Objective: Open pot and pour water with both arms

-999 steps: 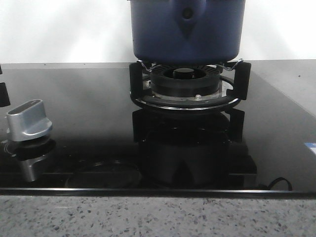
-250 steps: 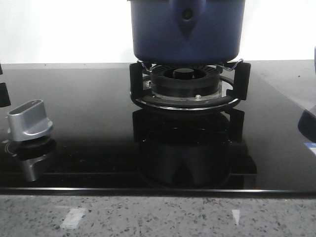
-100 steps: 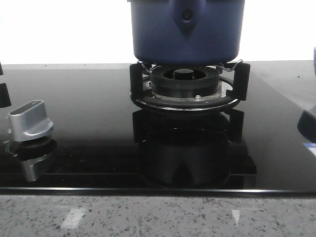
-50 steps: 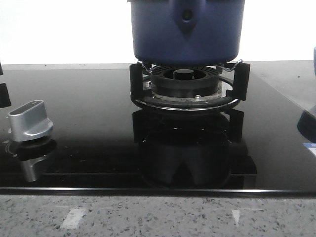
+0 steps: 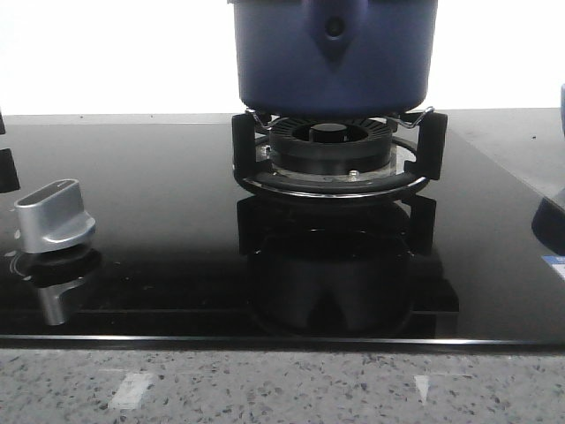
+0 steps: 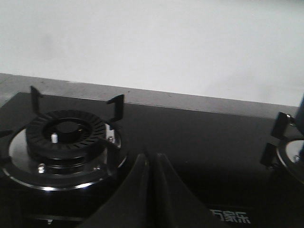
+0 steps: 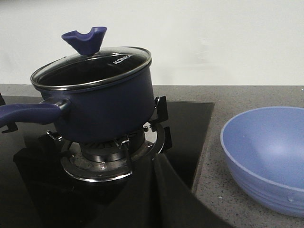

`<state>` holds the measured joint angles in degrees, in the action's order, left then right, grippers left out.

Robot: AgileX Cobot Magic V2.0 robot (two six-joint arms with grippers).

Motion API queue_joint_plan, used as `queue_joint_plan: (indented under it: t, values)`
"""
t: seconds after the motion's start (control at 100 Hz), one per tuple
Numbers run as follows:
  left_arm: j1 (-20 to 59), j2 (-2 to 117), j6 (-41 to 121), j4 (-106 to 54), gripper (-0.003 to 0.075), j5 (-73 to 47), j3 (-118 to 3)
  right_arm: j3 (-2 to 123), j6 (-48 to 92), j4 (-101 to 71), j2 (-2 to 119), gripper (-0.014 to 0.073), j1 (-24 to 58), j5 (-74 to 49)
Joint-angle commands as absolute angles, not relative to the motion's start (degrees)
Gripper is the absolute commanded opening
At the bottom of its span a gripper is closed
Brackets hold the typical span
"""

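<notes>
The pot [image 5: 334, 55] sits on the black burner grate [image 5: 335, 159] of the glass hob [image 5: 159, 221] at the right, its glass lid [image 7: 90, 66] still on with the blue knob [image 7: 85, 40] up and its long handle [image 7: 28, 114] sticking out sideways. My right pincer [image 7: 154, 190] hangs near it with its fingers pressed together and holding nothing, a light blue bowl [image 7: 266, 156] resting on the grey worktop [image 7: 228, 99] just beside the hob. My left pincer [image 6: 151, 190] is likewise closed and empty, close to the other burner [image 6: 64, 137], well apart from the pot.
</notes>
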<state>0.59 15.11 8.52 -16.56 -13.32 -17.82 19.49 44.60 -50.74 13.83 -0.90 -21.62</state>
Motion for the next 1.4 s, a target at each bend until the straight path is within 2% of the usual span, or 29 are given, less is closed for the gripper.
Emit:
queue_joint_plan:
  t: [0.0,0.1,0.58,0.87,1.39]
  values:
    - [1.0,15.1,-5.2,-4.5,-0.0020,-5.4,-17.8,21.0,45.2,-52.0,14.1,-0.0067,-0.8,-18.9]
    - [1.1,12.1,-5.2,-3.5,-0.0020,-1.7,-13.7,21.0,45.2,-52.0,14.1,-0.0067,-0.8,-18.9]
    - [1.1,-1.8,-5.2,-0.9,-0.0020,-1.8,1.6,21.0,45.2,-52.0,14.1,-0.0067,-0.8,-18.9]
    - [1.1,-1.8,-5.2,-1.6,-0.0020,-6.6,1.9,21.0,45.2,-52.0,14.1,-0.0067,-0.8,-18.8]
    - [1.1,-1.8,-5.2,-1.6,-0.0020,-6.6,1.9,21.0,45.2,-52.0,14.1,-0.0067,-0.8,-18.8]
